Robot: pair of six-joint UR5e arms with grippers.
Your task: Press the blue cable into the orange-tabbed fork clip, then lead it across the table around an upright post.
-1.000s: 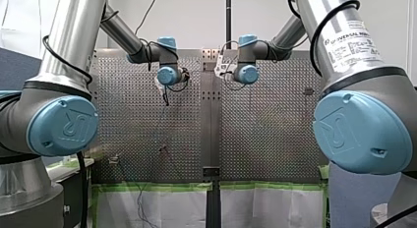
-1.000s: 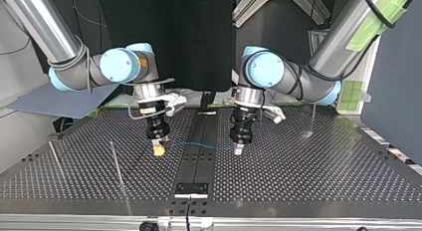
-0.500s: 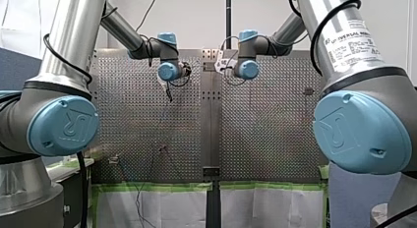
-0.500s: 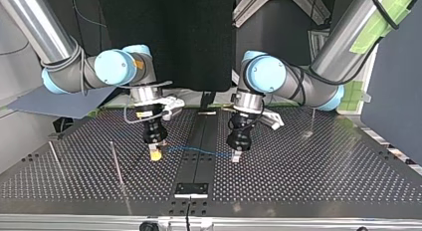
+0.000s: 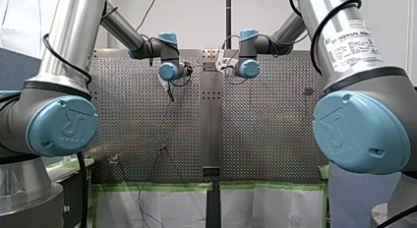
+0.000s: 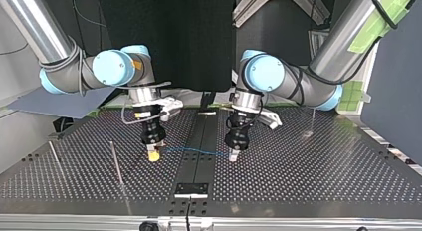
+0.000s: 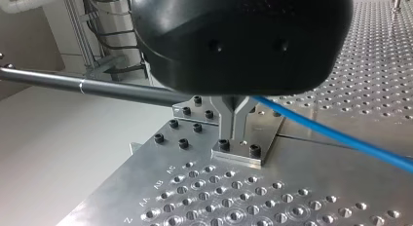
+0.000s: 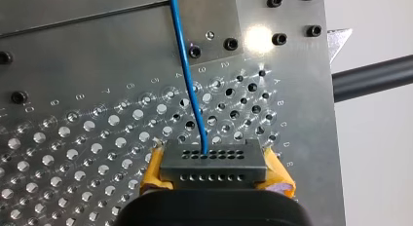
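Yellow-padded fingers (image 8: pixel 278 173) of the robot's right gripper (image 6: pixel 154 156) are pinched shut on the thin blue cable (image 8: pixel 187 70). In the right wrist view the pads flank a dark grey block pierced with two rows of small holes (image 8: pixel 213 163), and the cable runs out of that block's far edge, away over the perforated metal table (image 6: pixel 308 181).

The left gripper (image 6: pixel 233 156) is likewise closed on the cable. In the left wrist view its metal fingers (image 7: pixel 234 116) narrow together into a V under the black housing, and the cable leaves from just behind them, slanting off to one side.

In the top view the cable hangs in a nearly level line well above the table, stretched across the dark centre strip between the right gripper at the view's left and the left gripper at the view's right. Both grippers point straight down, tips well above the surface.

Two thin upright metal posts (image 6: pixel 116 163) (image 6: pixel 54 156) stand at the top view's left, beyond the right gripper and apart from the cable. A third post (image 6: pixel 313 119) stands toward the view's right.
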